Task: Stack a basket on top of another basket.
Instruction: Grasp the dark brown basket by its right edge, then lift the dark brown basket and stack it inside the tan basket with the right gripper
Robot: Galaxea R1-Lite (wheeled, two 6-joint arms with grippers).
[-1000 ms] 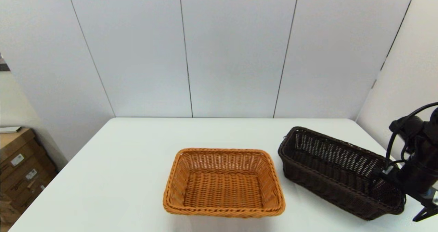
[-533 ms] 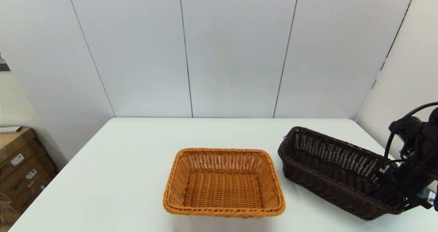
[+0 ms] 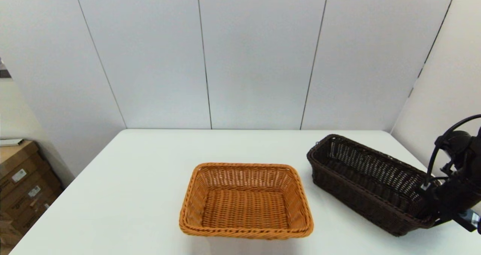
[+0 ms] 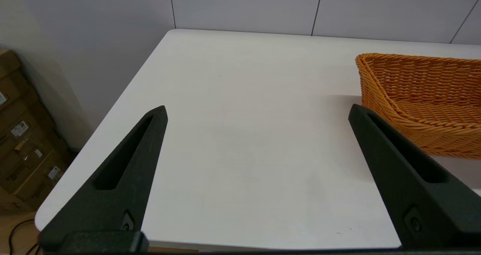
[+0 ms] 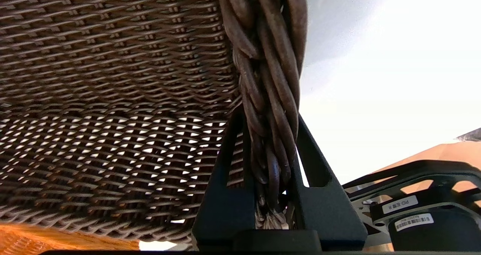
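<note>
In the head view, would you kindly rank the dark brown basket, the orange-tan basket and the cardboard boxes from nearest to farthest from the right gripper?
1. Dark brown basket: on the table's right, its near-right rim clamped in the right gripper.
2. Orange-tan basket: centre of the table, to the dark basket's left.
3. Cardboard boxes: off the table, at the far left.

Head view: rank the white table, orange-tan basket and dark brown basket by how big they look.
1. White table, clearly largest.
2. Dark brown basket and orange-tan basket: they look alike, so no ranking; the right gripper hides the dark one's near end.
</note>
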